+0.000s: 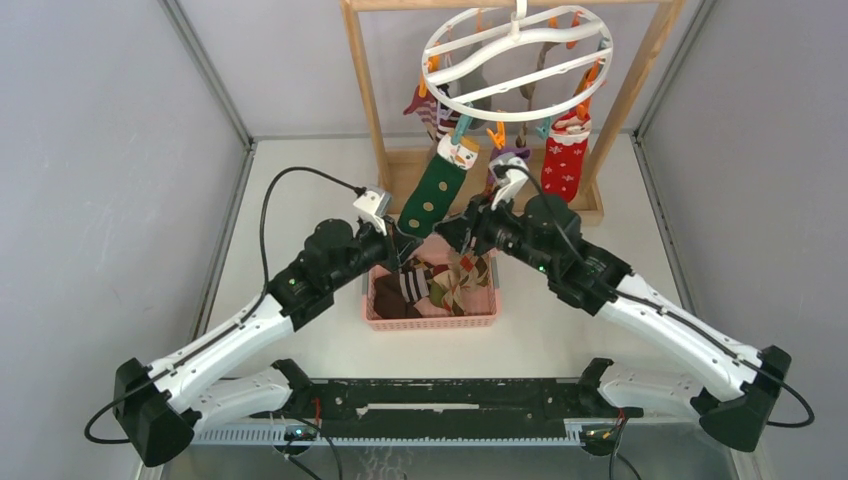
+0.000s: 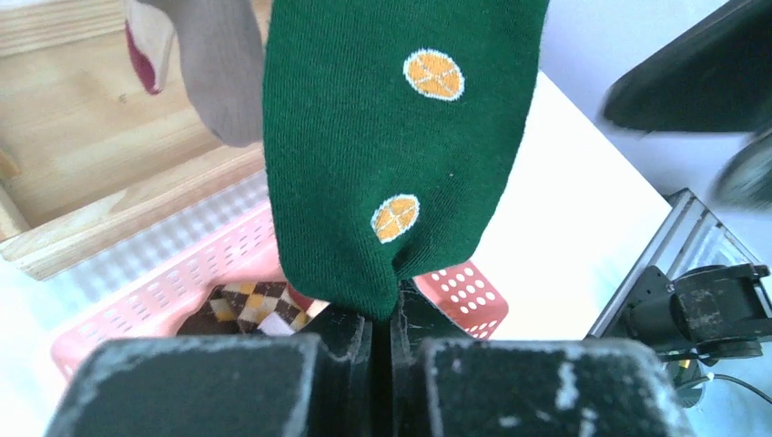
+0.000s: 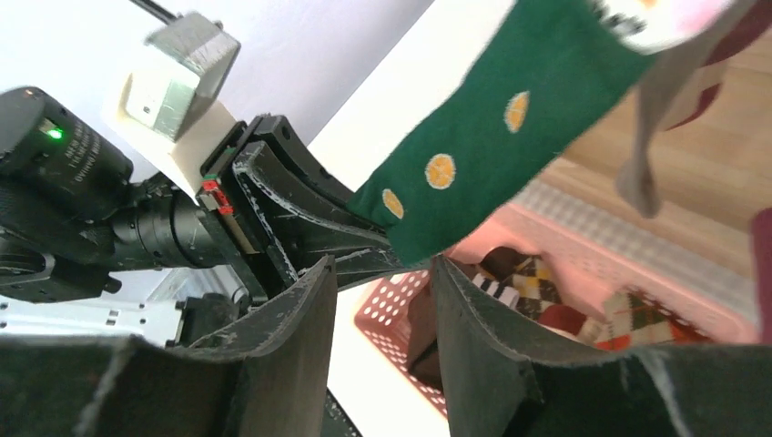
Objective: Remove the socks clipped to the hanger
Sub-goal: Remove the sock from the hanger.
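Note:
The white ring hanger (image 1: 515, 55) hangs from the wooden rack with several socks clipped to it. A green sock with orange dots and a snowman top (image 1: 432, 192) hangs at the front. A red patterned sock (image 1: 563, 160) hangs at the right. My left gripper (image 1: 400, 245) is shut on the green sock's toe (image 2: 401, 137), with the jaws (image 2: 382, 314) pinched on the fabric over the basket. My right gripper (image 1: 455, 232) is open and empty beside it. In the right wrist view its jaws (image 3: 382, 264) stand just below the green sock (image 3: 492, 155).
A pink plastic basket (image 1: 430, 318) holds several loose socks, argyle and striped, below the hanger. The wooden frame rack (image 1: 365, 90) stands behind it on a wooden base (image 2: 109, 173). A taupe sock (image 2: 218, 73) hangs behind the green one.

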### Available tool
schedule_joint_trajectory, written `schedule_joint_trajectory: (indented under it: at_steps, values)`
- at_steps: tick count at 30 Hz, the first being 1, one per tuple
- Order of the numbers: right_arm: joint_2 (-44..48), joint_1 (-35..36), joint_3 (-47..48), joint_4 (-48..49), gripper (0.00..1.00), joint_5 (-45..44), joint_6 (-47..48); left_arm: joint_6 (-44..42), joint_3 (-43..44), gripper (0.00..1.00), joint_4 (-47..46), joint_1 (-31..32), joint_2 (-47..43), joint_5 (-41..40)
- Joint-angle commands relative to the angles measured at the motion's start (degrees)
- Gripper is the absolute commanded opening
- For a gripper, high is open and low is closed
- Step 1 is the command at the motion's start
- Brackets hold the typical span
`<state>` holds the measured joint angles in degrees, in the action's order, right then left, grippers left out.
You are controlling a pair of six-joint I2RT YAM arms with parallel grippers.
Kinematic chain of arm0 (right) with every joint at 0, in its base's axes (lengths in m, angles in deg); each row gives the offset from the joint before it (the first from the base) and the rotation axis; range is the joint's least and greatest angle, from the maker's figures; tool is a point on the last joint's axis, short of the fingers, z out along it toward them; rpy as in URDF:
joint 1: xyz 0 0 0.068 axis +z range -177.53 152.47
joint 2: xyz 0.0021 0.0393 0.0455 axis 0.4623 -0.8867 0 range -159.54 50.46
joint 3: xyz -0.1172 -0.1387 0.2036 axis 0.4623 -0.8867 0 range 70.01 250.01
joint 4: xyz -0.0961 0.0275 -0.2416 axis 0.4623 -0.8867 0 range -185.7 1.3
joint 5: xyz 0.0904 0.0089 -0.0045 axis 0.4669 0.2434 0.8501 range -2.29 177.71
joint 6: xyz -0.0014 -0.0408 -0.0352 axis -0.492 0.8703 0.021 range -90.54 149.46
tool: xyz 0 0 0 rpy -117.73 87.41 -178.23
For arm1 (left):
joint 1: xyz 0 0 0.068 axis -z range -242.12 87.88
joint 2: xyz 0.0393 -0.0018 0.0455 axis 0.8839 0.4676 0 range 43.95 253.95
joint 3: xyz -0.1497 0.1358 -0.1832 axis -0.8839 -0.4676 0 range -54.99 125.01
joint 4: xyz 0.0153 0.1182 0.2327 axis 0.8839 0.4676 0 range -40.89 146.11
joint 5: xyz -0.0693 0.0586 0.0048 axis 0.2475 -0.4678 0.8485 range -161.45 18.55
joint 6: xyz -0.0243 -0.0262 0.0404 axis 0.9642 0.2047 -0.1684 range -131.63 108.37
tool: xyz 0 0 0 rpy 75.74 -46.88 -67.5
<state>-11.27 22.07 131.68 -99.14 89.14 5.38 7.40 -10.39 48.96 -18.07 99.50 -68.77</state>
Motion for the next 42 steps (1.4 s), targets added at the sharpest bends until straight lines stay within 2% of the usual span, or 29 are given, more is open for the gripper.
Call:
schedule_joint_trajectory:
  at_steps: [1, 9, 23, 36, 42]
  values:
    - [3.52, -3.48, 3.36, -1.29, 0.51, -1.43, 2.18, -0.56, 5.82, 0.06, 1.58, -3.02, 1.26, 4.18]
    - [5.37, -9.25, 3.49, 4.49, 0.52, -1.43, 2.43, 1.47, 8.50, 0.06, 1.46, -8.12, 1.95, 11.04]
    - [-1.51, -10.23, 3.76, 24.95, 0.52, -7.13, 2.16, 6.30, 17.11, 0.08, 5.11, -12.90, 6.26, 12.11]
    - [-9.22, -15.64, 6.65, 28.40, 0.52, -7.39, 0.78, 8.89, 22.19, 0.09, 9.01, -16.71, 5.86, 11.68]
    - [-8.95, -14.14, 4.04, 27.42, 0.52, -5.89, 0.04, 10.35, 22.99, 0.09, 9.16, -18.48, 5.96, 13.29]
